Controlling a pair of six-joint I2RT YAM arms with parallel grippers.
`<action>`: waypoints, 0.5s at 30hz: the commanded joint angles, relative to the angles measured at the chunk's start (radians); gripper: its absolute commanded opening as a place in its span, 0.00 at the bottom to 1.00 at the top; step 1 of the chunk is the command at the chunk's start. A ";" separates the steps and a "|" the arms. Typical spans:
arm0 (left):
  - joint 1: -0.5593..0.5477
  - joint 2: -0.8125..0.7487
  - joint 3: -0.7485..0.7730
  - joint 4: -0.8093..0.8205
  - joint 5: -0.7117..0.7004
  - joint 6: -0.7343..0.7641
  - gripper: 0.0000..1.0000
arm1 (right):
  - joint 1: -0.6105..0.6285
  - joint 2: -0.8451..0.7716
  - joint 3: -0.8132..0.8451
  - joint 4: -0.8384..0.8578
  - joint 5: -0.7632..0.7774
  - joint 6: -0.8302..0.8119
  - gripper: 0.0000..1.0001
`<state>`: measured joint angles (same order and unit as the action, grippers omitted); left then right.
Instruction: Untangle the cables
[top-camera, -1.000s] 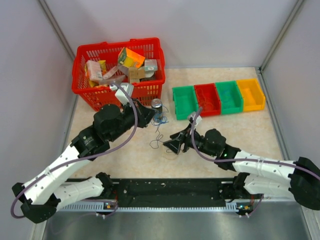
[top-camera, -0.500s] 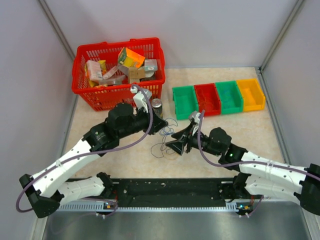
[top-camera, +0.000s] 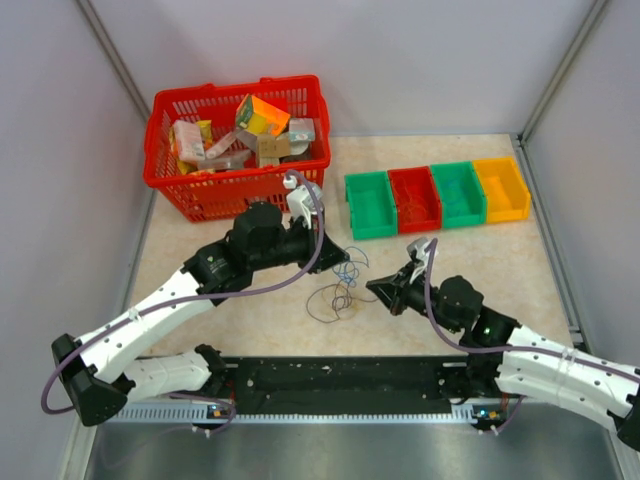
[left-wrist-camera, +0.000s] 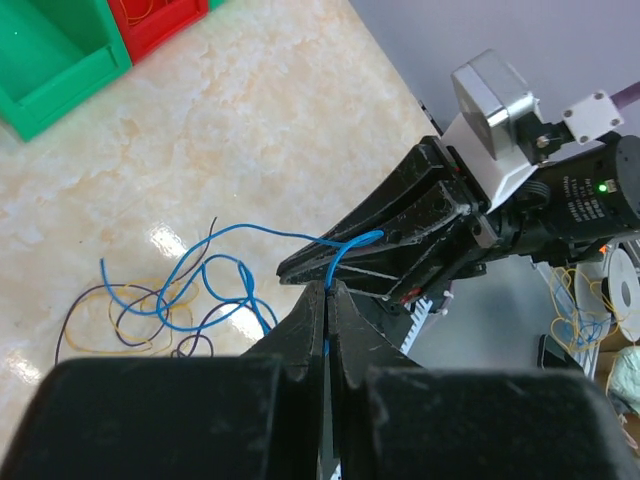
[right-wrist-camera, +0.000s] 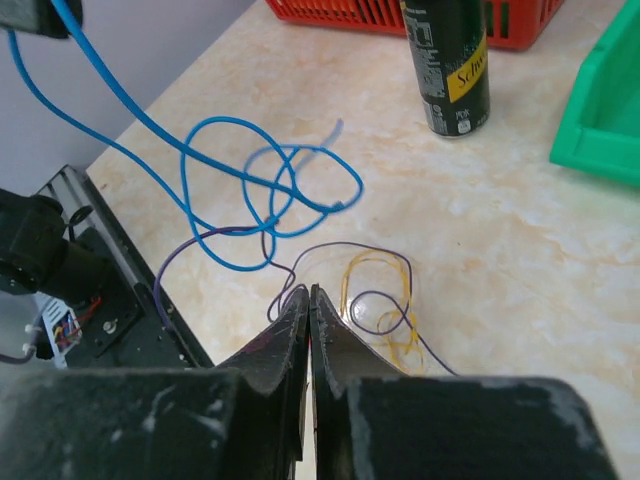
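Observation:
The cables (top-camera: 340, 290) lie in a loose tangle on the table between both arms. My left gripper (left-wrist-camera: 328, 285) is shut on the blue cable (left-wrist-camera: 200, 270) and holds its end above the table; the rest trails down in loops (right-wrist-camera: 270, 190). My right gripper (right-wrist-camera: 308, 290) is shut, and the thin purple cable (right-wrist-camera: 350, 248) lies on the table. A yellow-orange cable (right-wrist-camera: 385, 270) lies coiled under the purple one. In the top view the left gripper (top-camera: 338, 258) and right gripper (top-camera: 372, 287) face each other across the tangle.
A black drink can (right-wrist-camera: 450, 60) stands by the red basket (top-camera: 220, 190), which is full of boxes. A row of green (top-camera: 352, 205), red (top-camera: 413, 222), green (top-camera: 458, 218) and yellow (top-camera: 500, 212) bins sits at the back right. The arms' black base rail runs along the near edge.
The left arm swung right and back, carrying the blue cable away from the can. The right gripper drew back to the right and closed its jaws.

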<state>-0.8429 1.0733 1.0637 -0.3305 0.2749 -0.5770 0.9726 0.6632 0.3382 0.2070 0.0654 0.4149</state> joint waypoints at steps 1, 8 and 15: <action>0.002 -0.013 -0.005 0.085 0.046 -0.001 0.00 | 0.008 -0.062 -0.024 -0.008 -0.004 -0.021 0.12; 0.002 0.002 -0.004 0.107 0.099 0.003 0.00 | 0.008 -0.096 -0.019 -0.009 0.027 -0.005 0.66; 0.001 0.011 -0.013 0.120 0.109 -0.004 0.00 | 0.008 -0.099 -0.018 0.147 -0.169 0.094 0.73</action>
<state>-0.8429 1.0782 1.0634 -0.2832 0.3595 -0.5766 0.9726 0.5564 0.3027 0.2150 0.0147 0.4397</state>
